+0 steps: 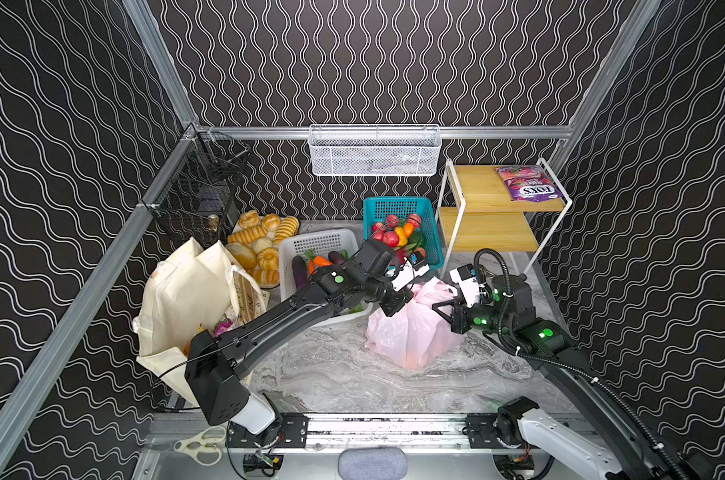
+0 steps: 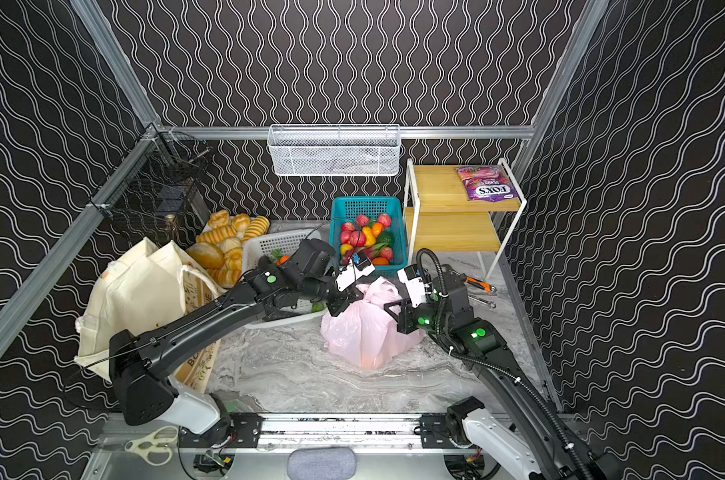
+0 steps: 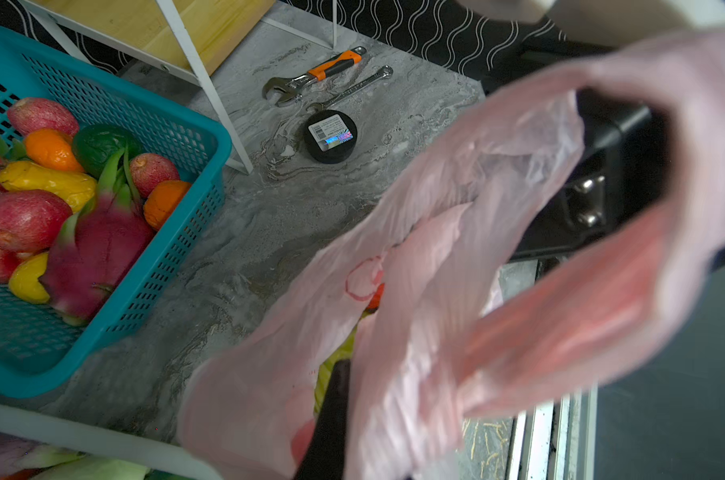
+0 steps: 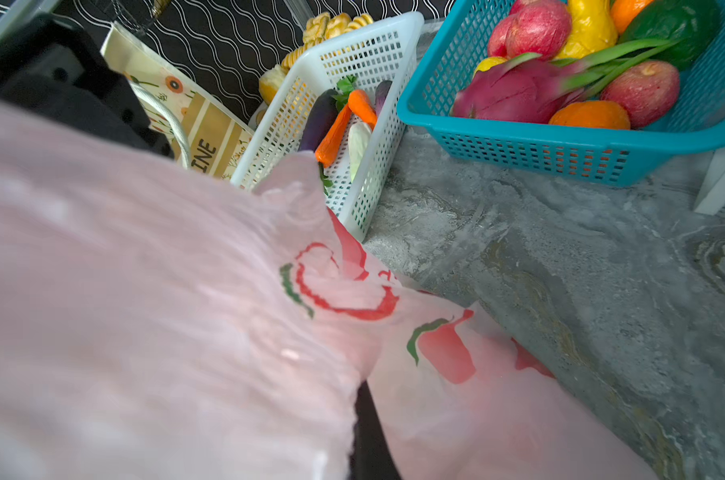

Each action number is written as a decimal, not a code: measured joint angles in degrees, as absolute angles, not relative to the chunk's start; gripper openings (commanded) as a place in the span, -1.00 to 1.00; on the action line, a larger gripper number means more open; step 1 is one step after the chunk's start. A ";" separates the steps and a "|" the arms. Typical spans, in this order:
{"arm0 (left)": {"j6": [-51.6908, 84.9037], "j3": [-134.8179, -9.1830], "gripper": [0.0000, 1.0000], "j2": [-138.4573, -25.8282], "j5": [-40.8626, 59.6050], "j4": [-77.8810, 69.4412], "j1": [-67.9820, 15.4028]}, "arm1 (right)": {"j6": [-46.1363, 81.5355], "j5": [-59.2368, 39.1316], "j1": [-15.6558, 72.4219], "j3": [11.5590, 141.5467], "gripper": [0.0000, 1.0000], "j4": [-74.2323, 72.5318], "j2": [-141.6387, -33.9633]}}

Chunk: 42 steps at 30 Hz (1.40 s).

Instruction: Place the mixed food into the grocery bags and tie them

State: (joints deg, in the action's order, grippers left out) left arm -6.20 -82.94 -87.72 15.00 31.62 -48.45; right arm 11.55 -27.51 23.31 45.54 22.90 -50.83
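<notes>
The thin pink plastic bag (image 1: pixel 410 332) (image 2: pixel 365 332) stands bulging in the middle of the marble table, and something orange shows through its lower side. My left gripper (image 1: pixel 398 305) and right gripper (image 1: pixel 443 309) meet over its top, each shut on bunched pink plastic. In the wrist views the film (image 3: pixel 456 270) (image 4: pixel 165 332) drapes over both pairs of jaws, so only one dark finger (image 3: pixel 331 411) (image 4: pixel 369 432) shows in each. The cream canvas tote (image 1: pixel 186 299) (image 2: pixel 136 291) stands at the left, partly behind my left arm. A purple FOX'S pouch (image 1: pixel 529 185) (image 2: pixel 486 185) lies on the shelf's top board.
A white basket (image 1: pixel 319 241) of vegetables and a teal basket (image 1: pixel 394 201) of fruit stand behind the pink bag, with bread rolls (image 1: pixel 256 241) further left. The wooden shelf (image 1: pixel 485 195) is at the back right. Wrenches (image 3: pixel 315 77) and a black puck (image 3: pixel 330 136) lie by it. Scissors (image 1: pixel 200 444) rest at the front.
</notes>
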 measured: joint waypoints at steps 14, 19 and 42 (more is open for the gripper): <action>-7.99 -79.81 -1.00 -85.91 6.96 26.04 -50.15 | 13.04 -35.46 23.68 43.75 -1.00 20.51 -49.63; -10.76 -79.59 -1.00 -85.80 4.08 24.88 -50.28 | 13.32 -37.91 23.68 43.68 -1.00 18.98 -49.01; -6.24 -46.30 -1.00 -81.87 21.12 -31.46 -47.05 | 5.93 -31.55 31.00 42.85 0.59 21.02 -44.05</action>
State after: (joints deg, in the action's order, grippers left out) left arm -6.24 -46.30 -81.87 21.12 -31.46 -47.05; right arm 5.93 -31.55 31.00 42.85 21.02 -44.05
